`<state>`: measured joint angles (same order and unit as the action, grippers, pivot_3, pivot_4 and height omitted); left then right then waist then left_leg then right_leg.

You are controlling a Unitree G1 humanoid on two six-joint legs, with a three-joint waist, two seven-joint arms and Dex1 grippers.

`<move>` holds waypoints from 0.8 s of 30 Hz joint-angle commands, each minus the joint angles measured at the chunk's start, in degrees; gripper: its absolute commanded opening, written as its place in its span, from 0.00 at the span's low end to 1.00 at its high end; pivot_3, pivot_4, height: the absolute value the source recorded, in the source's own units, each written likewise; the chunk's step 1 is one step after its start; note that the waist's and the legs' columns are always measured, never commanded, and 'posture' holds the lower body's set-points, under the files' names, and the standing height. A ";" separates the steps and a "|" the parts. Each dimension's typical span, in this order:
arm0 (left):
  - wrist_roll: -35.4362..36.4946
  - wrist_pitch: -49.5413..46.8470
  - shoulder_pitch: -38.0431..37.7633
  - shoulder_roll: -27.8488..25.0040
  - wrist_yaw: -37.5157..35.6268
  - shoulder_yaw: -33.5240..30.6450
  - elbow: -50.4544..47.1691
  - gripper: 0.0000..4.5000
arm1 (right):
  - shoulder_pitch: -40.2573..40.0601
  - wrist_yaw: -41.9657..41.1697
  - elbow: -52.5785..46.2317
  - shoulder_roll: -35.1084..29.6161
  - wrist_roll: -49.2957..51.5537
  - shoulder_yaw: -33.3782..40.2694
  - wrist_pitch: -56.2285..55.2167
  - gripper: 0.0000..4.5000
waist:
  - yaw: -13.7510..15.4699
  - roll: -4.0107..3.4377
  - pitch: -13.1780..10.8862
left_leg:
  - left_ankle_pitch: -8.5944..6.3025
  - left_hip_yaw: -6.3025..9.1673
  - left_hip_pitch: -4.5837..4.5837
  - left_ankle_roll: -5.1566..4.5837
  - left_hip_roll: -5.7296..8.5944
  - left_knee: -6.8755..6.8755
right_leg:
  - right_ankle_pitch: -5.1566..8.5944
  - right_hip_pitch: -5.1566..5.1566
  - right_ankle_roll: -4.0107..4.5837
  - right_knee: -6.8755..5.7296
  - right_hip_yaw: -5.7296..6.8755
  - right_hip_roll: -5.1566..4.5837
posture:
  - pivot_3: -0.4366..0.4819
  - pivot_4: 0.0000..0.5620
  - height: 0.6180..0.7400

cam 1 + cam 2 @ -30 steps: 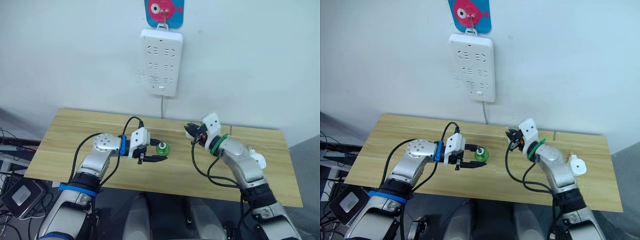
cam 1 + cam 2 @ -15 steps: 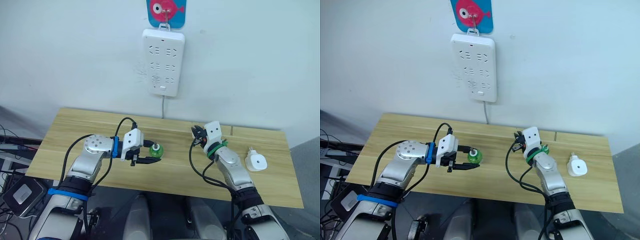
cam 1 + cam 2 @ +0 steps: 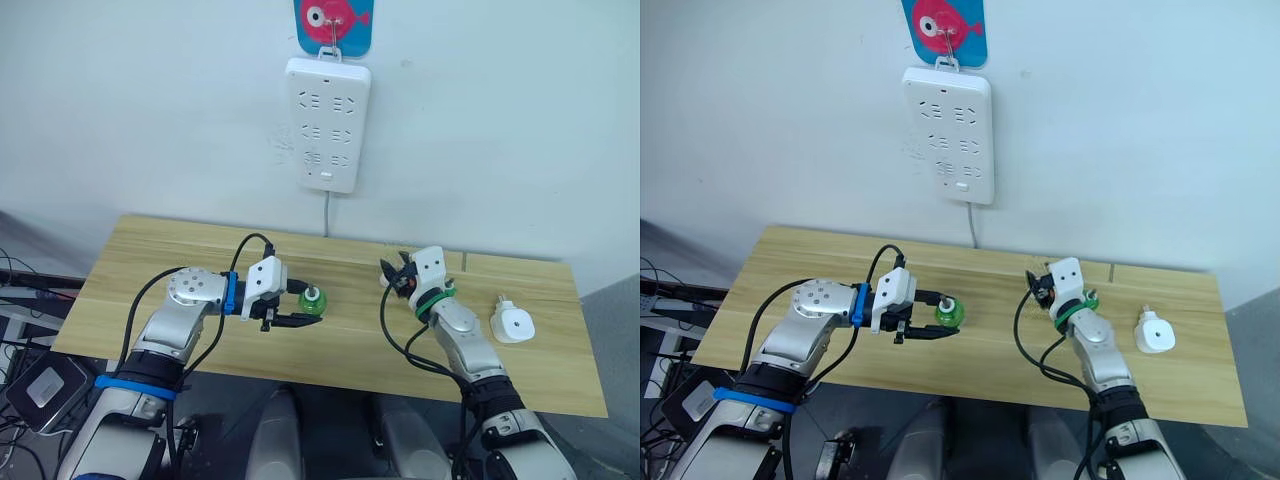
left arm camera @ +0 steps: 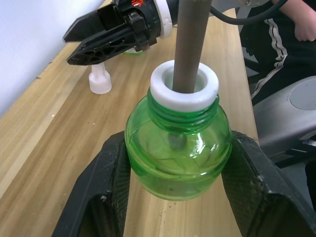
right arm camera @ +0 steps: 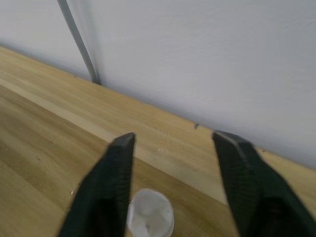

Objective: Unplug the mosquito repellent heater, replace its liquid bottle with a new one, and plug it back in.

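Note:
My left gripper (image 3: 305,309) is shut on a small translucent green bottle (image 4: 177,148) with a white neck ring and a bare wick, no cap on it. It holds the bottle upright just above the table's middle (image 3: 311,298). My right gripper (image 5: 174,136) stands open low over the table near the back edge (image 3: 392,275). A small white cap (image 5: 149,217) lies on the wood under its fingers, also seen as the cap (image 4: 100,81) in the left wrist view. The mosquito repellent heater (image 3: 512,324) lies unplugged on the table at the right.
The white power strip (image 3: 326,125) hangs on the wall above the wooden table (image 3: 150,260), its cable (image 3: 325,215) running down behind it. A pink fish hook plate (image 3: 332,22) sits over the strip. A seated person's leg (image 4: 276,59) shows beyond the table.
My right gripper has opened, and the white cap now lies on the table under it. The left gripper drew back slightly to the left with the bottle.

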<state>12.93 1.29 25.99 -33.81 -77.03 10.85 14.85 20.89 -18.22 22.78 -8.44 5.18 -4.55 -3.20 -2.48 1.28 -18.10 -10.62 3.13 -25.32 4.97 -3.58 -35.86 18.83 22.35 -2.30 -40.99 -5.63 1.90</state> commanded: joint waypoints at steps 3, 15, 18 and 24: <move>1.10 0.26 0.14 0.22 -0.39 -0.65 -1.70 0.50 | -1.53 -5.83 -9.90 -1.38 2.31 -0.90 1.80 0.99 | 0.01 -0.01 0.00 | 0.00 0.00 0.00 0.00 0.00 0.00 | 0.00 0.00 0.00 0.00 0.00 0.00 | 0.49 0.55 1.00; 1.70 0.65 3.47 2.60 -1.08 -0.32 -0.20 0.50 | -4.60 -31.17 -46.86 -21.33 26.56 -3.85 34.58 0.73 | 0.51 -0.05 -0.03 | 0.00 0.06 -0.05 0.00 0.02 -0.02 | 0.01 -0.05 -0.02 0.13 0.05 -0.01 | 0.44 0.52 1.00; 1.58 0.67 4.35 3.72 -1.22 0.26 -0.09 0.50 | -4.04 -29.42 -47.22 -19.64 25.30 -5.98 34.74 0.73 | 0.28 -0.04 -0.02 | 0.00 0.07 -0.07 -0.01 0.02 -0.03 | 0.01 -0.04 -0.02 0.12 0.05 0.00 | 0.44 0.52 1.00; 1.71 -0.77 4.86 5.23 -1.31 0.24 -1.14 0.50 | -1.86 -27.56 -44.94 -15.60 19.70 -10.28 30.73 0.73 | -0.48 -0.04 -0.02 | 0.00 0.07 -0.09 0.00 0.02 -0.06 | 0.06 -0.02 -0.12 0.11 0.05 0.00 | 0.43 0.51 1.00</move>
<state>13.49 0.56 30.37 -28.80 -78.11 11.02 15.94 18.56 -46.05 -21.58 -24.30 26.05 -14.55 29.65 -2.96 1.24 -18.13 -10.62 3.21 -25.41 4.96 -3.56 -35.93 18.89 22.33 -2.41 -40.88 -5.58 1.90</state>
